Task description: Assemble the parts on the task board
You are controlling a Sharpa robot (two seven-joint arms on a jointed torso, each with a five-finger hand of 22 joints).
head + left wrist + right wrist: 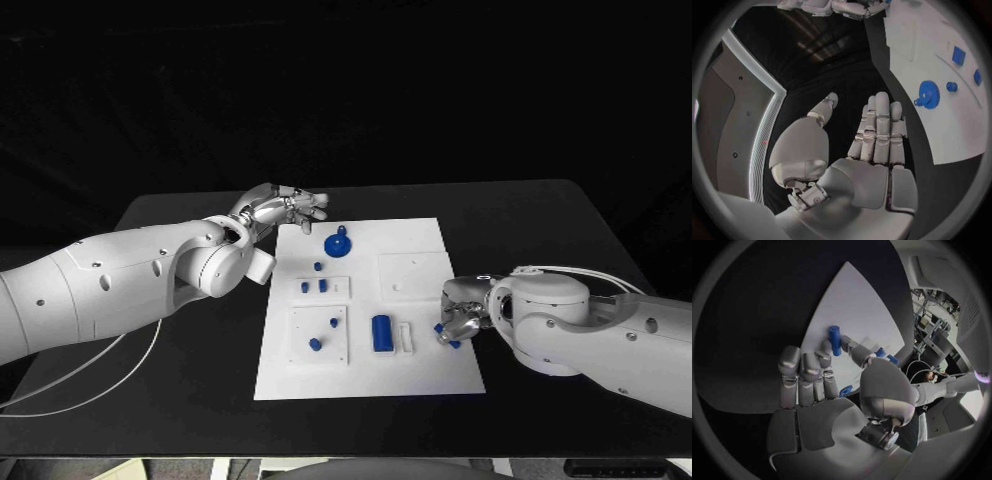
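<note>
Board (418, 375): white plate mid-table, parts spread over it.
Gear (336, 245): blue, at the board's 12 o'clock end, just beside the left hand; also clear in the left wrist view (927, 93).
Cylinder (382, 333): blue, lying flat toward the board's 6 o'clock, a white bar (408, 337) just at its 3 o'clock side.
Small pegs (315, 287): several blue ones on the inset plates on the board's 9 o'clock side.
Right hand (459, 318): well above the board's 3 o'clock edge, fingers curled round a small blue part (449, 334); in the right wrist view (820, 395) blue shows at the fingertips and under the palm. It grips the part.
Left hand (283, 208): off the board's 11 o'clock corner, fingers straight and apart, holding nothing (873, 150).
Step, as I judge it: holding a lifted part at the 3 o'clock edge; no seating looks to be under way.
Next move calls for: keeping a firm pinch on the small part, then lining it up over its socket before pressing down.
</note>
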